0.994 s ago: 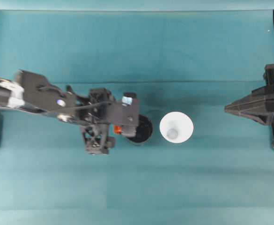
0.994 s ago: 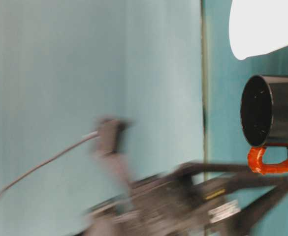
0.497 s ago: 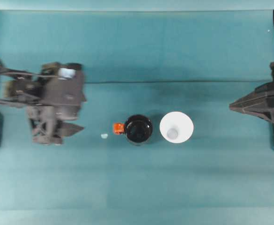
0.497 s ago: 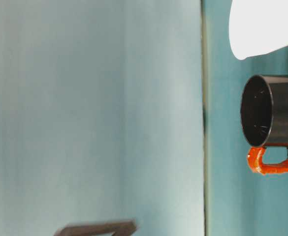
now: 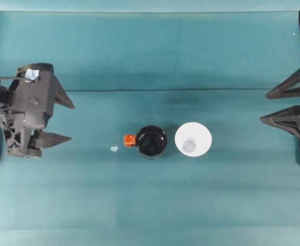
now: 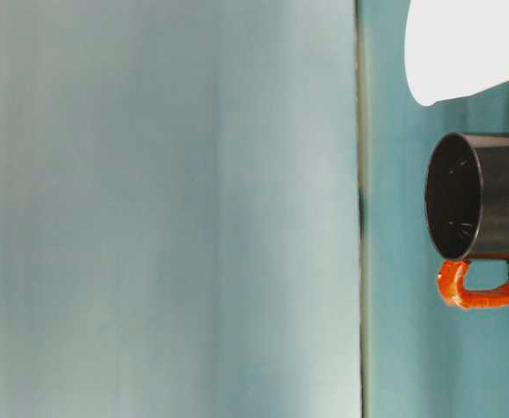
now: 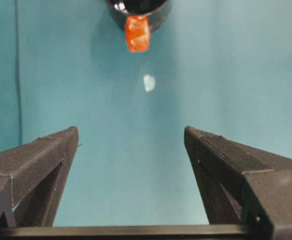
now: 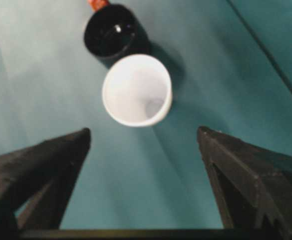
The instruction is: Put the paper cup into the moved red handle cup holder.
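The white paper cup stands upright at the table's middle, empty. Just left of it, almost touching, stands the glossy black red handle cup holder, its red handle pointing left. My left gripper is open at the far left, well away from the holder. At the far right my right gripper is open and faces the cup. The left wrist view has the holder far ahead of the open gripper. In the right wrist view the cup is ahead of the open gripper, with the holder behind it.
A small pale scrap lies on the teal cloth just left of the handle. A fold line crosses the cloth behind the cups. The table-level view has the holder and cup side by side.
My left gripper let go near the holder's handle and drew back to the far left, now open. The right gripper's fingers have spread open. Holder and cup stayed put.
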### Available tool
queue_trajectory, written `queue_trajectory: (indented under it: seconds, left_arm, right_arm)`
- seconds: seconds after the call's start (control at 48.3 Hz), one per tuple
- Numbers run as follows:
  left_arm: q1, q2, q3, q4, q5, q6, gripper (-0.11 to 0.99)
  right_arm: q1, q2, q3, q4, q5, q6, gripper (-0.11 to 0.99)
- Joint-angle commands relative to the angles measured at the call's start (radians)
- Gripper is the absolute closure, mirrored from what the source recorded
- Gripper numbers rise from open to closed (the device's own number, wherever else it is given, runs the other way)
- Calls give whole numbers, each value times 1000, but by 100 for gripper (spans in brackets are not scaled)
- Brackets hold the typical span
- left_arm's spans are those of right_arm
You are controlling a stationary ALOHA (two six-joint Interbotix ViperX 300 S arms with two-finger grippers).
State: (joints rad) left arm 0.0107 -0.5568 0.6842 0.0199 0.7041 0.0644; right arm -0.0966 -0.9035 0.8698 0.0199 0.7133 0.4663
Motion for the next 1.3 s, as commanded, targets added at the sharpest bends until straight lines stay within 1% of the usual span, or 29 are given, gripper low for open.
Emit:
queue_trajectory:
  seconds: [0.0,0.021,0.062,0.103,0.228,0.393,0.476,0.497,0.538,0.642,0.683,0.704,0.807,0.994,1.118,1.18,1.283]
  left_arm:
    - [-3,-8,-12,2,-6,0,-6]
    - [-3,-8,-12,2,-6,0,-6]
    - [-2,-8,-12,2,-6,0,-6]
    - [-3,-8,-12,0,-6,0,-6]
    - [-3,-9,-11,2,-6,0,-6]
    - [-3,-8,-12,0,-8,0,-6]
    - [-3,-8,-11,2,-9,0,-6]
    - [-3,-8,-11,0,-9,0,-6]
    - [-2,-8,-11,2,-9,0,-6]
    - [-2,-8,-11,0,-9,0,-6]
    - [-3,-6,-11,2,-9,-2,-6]
    - [-2,-6,-11,2,-9,0,-6]
    - [-3,-5,-12,2,-9,0,-6]
    - [-2,-2,-8,0,-9,-2,-6]
    - [-2,2,-5,2,-11,-2,-6]
    - [-3,2,-5,0,-12,-2,-6]
    - [-3,2,-5,2,-14,0,-6]
  right_arm:
    - [-2,100,-44,3,2,11,-5]
    - [-2,114,-46,3,5,11,-8]
    - [-8,150,-51,3,11,11,-10]
    - [-11,184,-54,3,18,12,-9]
    - [-20,305,-87,3,49,14,-9]
    - [-20,491,-156,3,67,14,-9]
    - [-20,575,-184,3,71,12,-9]
    - [-18,597,-190,3,71,14,-9]
    - [-18,634,-206,3,71,12,-9]
    - [-12,716,-236,3,71,12,-8]
    - [-9,749,-249,3,72,12,-8]
    - [-8,759,-253,5,71,12,-8]
    - [0,805,-265,3,63,12,-8]
    - [-2,864,-255,3,43,12,-8]
    - [-2,894,-247,5,3,14,-8]
    - [-2,907,-247,3,-15,15,-8]
    - [-2,922,-247,3,-28,15,-8]
